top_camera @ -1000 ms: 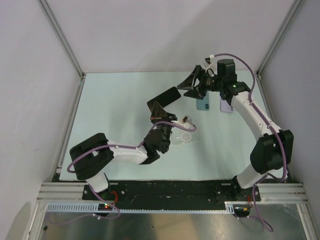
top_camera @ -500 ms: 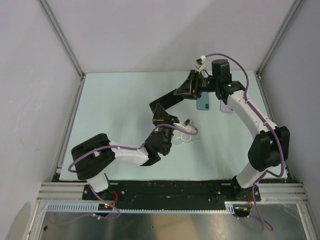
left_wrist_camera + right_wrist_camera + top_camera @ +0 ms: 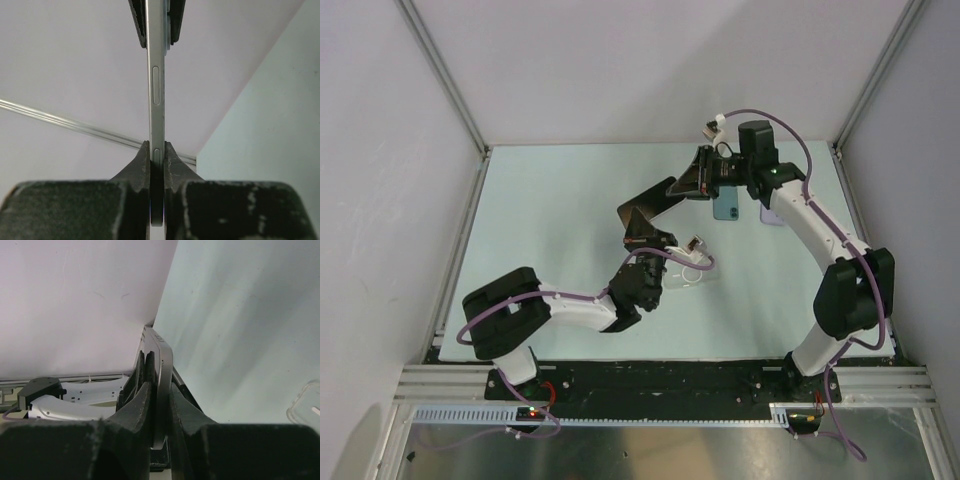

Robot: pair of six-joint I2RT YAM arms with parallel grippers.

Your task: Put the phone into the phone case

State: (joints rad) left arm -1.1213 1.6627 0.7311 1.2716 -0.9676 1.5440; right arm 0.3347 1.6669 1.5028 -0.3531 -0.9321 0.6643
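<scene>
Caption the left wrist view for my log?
Edge-on phone clamped in the left gripper, right gripper pinching its far end.

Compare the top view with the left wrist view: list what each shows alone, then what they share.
Only the top view: the clear case lying on the table with nothing in it, plus a teal slab and a lavender slab by the right arm. Only the left wrist view: the phone seen edge-on, with its side buttons. Both: the phone held off the table, with the left tool shut on one end and the right tool shut on the other.
</scene>
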